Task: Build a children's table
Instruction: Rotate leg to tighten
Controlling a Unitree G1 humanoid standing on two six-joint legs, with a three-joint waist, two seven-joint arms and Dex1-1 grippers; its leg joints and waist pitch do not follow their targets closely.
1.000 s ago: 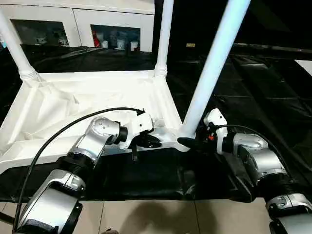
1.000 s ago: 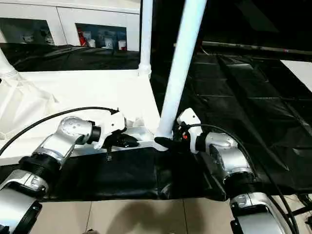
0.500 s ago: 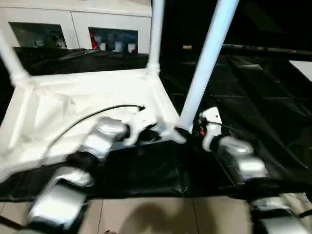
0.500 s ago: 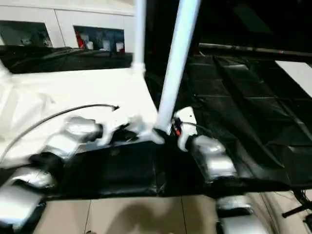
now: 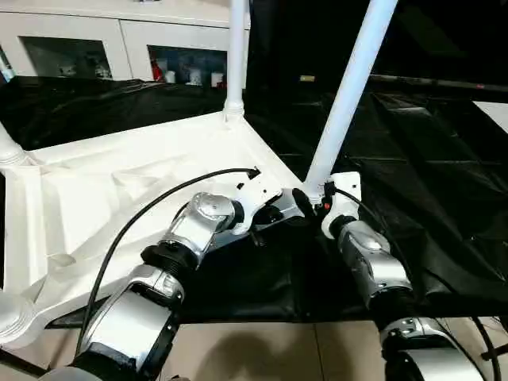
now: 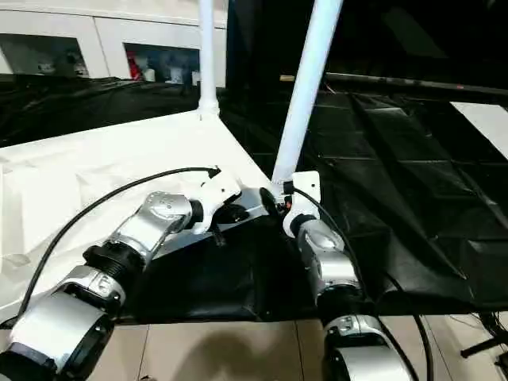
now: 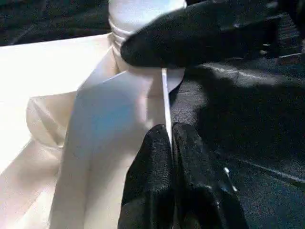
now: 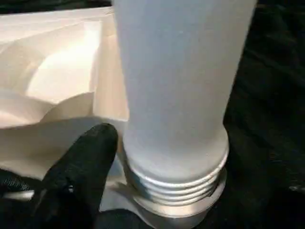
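The children's table [image 5: 119, 190] lies upside down on the black cloth, its white legs pointing up. My left gripper [image 5: 274, 213] is shut on the thin rim of the top beside the near right corner; the rim edge runs between its closed fingers [image 7: 157, 157]. My right gripper [image 5: 311, 202] is at the foot of the near right leg [image 5: 349, 87]. One of its black fingers [image 8: 81, 176] lies beside the leg's threaded end [image 8: 176, 183], and its jaws stand wide around the leg. That finger [image 7: 200, 33] also crosses the leg's foot in the left wrist view.
A far leg [image 5: 236, 55] and the foot of a left leg [image 5: 8, 147] rise from other corners. The table's near left corner [image 5: 12, 313] hangs past the front edge of the black-cloth work table [image 5: 429, 159]. White cabinets [image 5: 95, 48] stand behind, floor [image 5: 262, 349] in front.
The view has hardly shifted. The white table has swung round on the cloth, so its near edge now runs slanted. Both arms moved with it, and my right forearm now points straight at the leg.
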